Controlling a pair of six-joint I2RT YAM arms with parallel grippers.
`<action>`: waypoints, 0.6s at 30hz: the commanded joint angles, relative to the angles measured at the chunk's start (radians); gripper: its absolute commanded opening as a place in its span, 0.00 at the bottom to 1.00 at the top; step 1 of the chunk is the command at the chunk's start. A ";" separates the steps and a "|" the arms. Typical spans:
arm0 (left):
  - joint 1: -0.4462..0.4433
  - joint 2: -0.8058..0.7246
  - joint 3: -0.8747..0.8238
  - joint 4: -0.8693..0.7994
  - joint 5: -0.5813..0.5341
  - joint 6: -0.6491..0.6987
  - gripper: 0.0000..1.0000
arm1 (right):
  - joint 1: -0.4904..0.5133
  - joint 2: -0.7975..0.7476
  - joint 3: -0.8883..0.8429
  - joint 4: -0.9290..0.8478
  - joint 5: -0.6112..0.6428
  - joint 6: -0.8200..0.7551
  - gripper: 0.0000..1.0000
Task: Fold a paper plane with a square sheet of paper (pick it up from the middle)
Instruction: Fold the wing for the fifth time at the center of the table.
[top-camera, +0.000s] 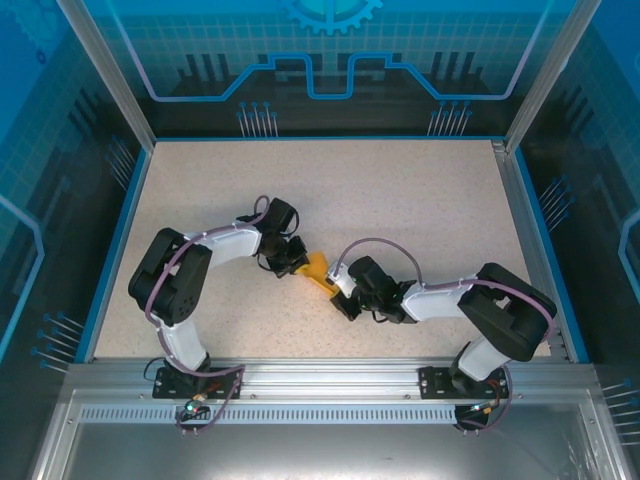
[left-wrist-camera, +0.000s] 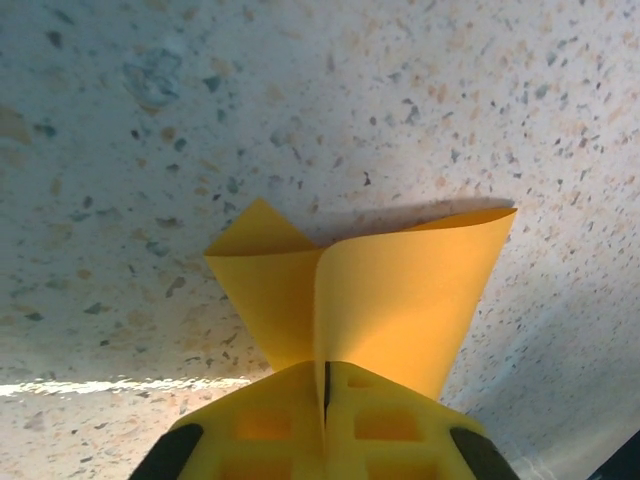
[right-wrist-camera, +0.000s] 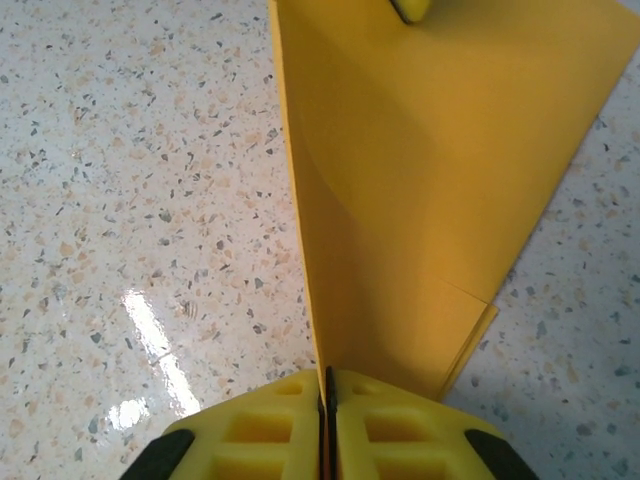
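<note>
The yellow paper (top-camera: 317, 272), folded into an angular shape, hangs just above the table between my two grippers. My left gripper (top-camera: 293, 262) is shut on its left end; in the left wrist view the paper (left-wrist-camera: 400, 290) fans out from the closed yellow fingers (left-wrist-camera: 260, 430) in two flaps. My right gripper (top-camera: 340, 292) is shut on the other end; in the right wrist view the paper (right-wrist-camera: 430, 180) rises as a broad upright sheet from between the yellow fingers (right-wrist-camera: 390, 435), with a folded layer edge at its lower right. The left gripper's tip (right-wrist-camera: 410, 8) shows at the top.
The speckled beige tabletop (top-camera: 400, 200) stretches out behind and to both sides of the arms. Blue rails and clear panels wall it in, with a metal frame along the near edge (top-camera: 320, 375).
</note>
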 joint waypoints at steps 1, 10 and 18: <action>-0.004 -0.013 0.004 -0.041 -0.011 -0.004 0.03 | 0.033 0.011 0.060 -0.062 0.033 -0.022 0.12; -0.004 -0.018 -0.001 -0.029 0.003 -0.014 0.02 | 0.058 0.047 0.115 -0.119 0.090 -0.018 0.12; -0.004 -0.022 -0.001 -0.037 -0.005 -0.013 0.03 | 0.057 0.014 0.081 -0.099 0.073 0.018 0.06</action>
